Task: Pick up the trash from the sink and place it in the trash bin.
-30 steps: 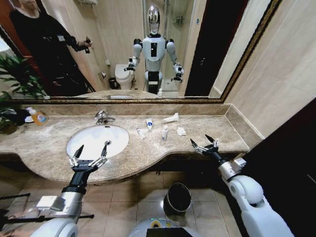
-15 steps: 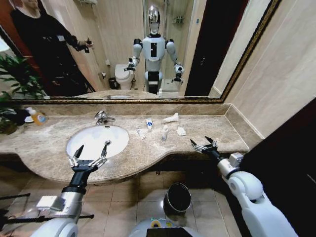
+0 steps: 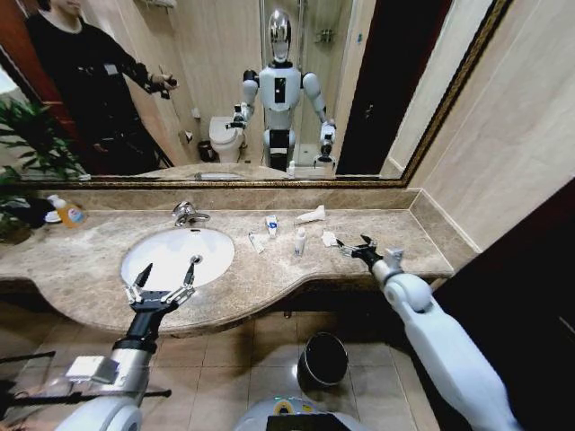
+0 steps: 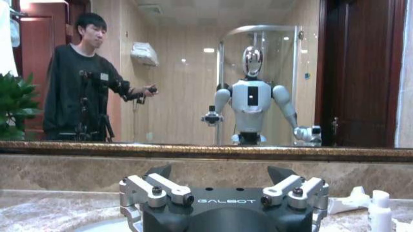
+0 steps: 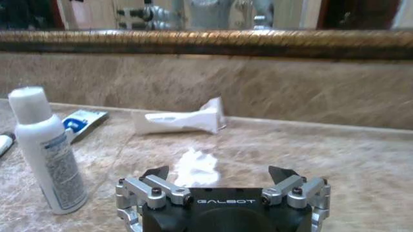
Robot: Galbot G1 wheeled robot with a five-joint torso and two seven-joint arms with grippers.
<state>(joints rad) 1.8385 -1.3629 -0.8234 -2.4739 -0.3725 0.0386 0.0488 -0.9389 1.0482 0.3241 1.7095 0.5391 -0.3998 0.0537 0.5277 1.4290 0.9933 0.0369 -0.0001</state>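
Marble counter (image 3: 108, 256): right hand (image 3: 357, 250) open, partly hiding crumpled paper (image 5: 195, 167).

Warm indoor light, soft shadows, wide-angle bending at head-view edges, blurry right wrist view

head view high, facing counter (image 3: 269, 269) and mirror (image 3: 225, 90); wrist views low, near counter, facing mirror.

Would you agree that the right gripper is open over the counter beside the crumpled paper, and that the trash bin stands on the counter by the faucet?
Not quite: the trash bin stands on the floor below the counter, as the head view shows. The right gripper is open beside the crumpled paper.
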